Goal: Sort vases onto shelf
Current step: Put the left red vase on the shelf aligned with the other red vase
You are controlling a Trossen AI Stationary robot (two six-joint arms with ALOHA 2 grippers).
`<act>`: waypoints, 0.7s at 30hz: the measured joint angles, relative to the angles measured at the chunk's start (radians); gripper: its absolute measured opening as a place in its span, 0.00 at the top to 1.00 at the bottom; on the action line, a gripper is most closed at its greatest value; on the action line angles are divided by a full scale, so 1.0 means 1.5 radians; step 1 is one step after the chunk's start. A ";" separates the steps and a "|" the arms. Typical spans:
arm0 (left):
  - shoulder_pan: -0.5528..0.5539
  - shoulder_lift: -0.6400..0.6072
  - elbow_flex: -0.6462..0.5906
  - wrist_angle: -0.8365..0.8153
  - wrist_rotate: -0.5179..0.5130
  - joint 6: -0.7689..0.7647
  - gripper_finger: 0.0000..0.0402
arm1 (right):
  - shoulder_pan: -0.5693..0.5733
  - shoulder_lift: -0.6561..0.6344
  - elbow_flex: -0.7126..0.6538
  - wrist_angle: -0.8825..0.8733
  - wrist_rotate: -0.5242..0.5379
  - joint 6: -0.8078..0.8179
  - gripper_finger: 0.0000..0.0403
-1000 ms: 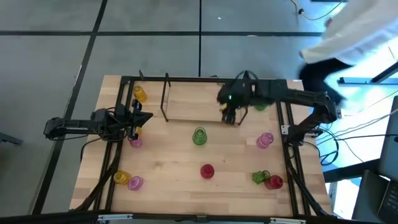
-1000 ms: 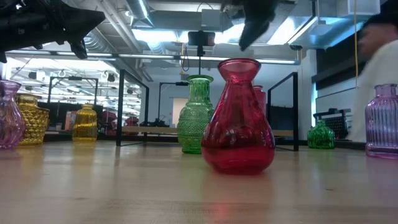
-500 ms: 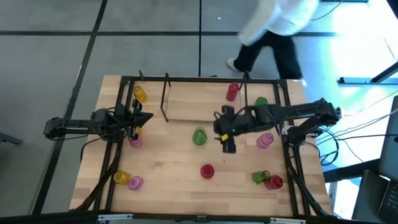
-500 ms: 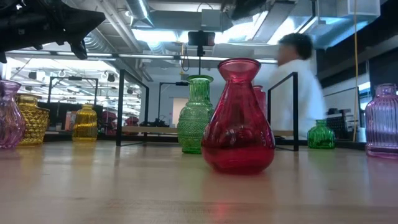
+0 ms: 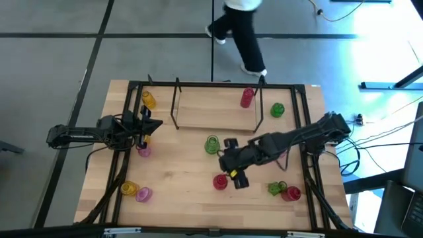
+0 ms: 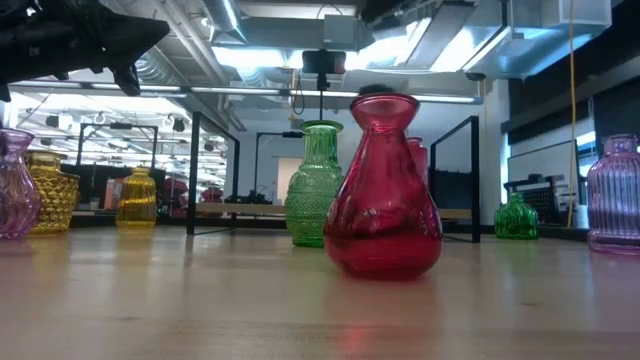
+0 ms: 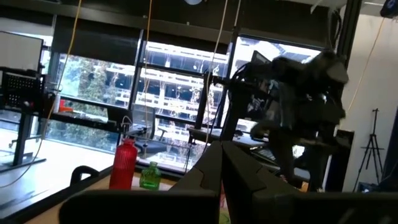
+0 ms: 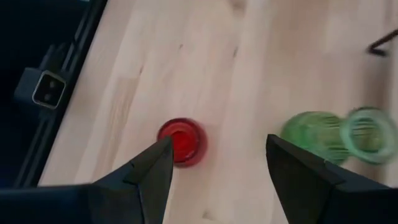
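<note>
My right gripper (image 5: 234, 176) is open and hovers just right of a red vase (image 5: 220, 182) that stands on its base on the near middle of the table. In the right wrist view the red vase (image 8: 181, 142) shows from above, beside one finger of my right gripper (image 8: 219, 142). A pink-red vase (image 5: 247, 97) stands on the shelf (image 5: 205, 109), near its right end. A green vase (image 5: 211, 144) stands in front of the shelf. My left gripper (image 5: 147, 125) is shut and waits above the table's left side.
A yellow vase (image 5: 149, 100) stands far left and a pink one (image 5: 143, 151) below my left gripper. Yellow (image 5: 128, 188) and pink (image 5: 143, 194) vases sit near left. A green vase (image 5: 275, 188) lies beside a red one (image 5: 291, 193) near right. Another green vase (image 5: 277, 109) stands right of the shelf.
My right gripper has swung from over the shelf's right end toward the near edge, past the green vase, and now hangs by the middle red vase. The pink-red vase shows on the shelf where the gripper was. A person has walked leftward past the far edge.
</note>
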 joint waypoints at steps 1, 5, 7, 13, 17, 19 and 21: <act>0.000 0.000 0.000 0.000 0.000 0.000 1.00 | 0.004 0.008 0.000 0.001 -0.001 0.000 0.41; 0.000 0.000 0.000 -0.001 -0.001 0.000 1.00 | 0.018 0.035 0.000 0.015 -0.008 -0.001 0.41; 0.000 0.000 0.000 0.000 -0.001 0.000 1.00 | 0.025 0.046 0.000 0.021 -0.020 -0.002 0.41; 0.000 0.000 0.000 -0.001 -0.002 0.000 1.00 | 0.039 0.075 0.000 0.037 -0.051 0.001 0.41; 0.000 0.000 0.000 -0.001 -0.001 0.000 1.00 | 0.043 0.092 0.000 0.041 -0.064 0.003 0.41; 0.000 0.000 0.000 -0.001 -0.001 0.000 1.00 | 0.046 0.100 0.000 0.043 -0.070 0.005 0.41; 0.000 0.000 0.000 -0.001 0.000 0.000 1.00 | 0.046 0.107 0.000 0.043 -0.072 0.008 0.41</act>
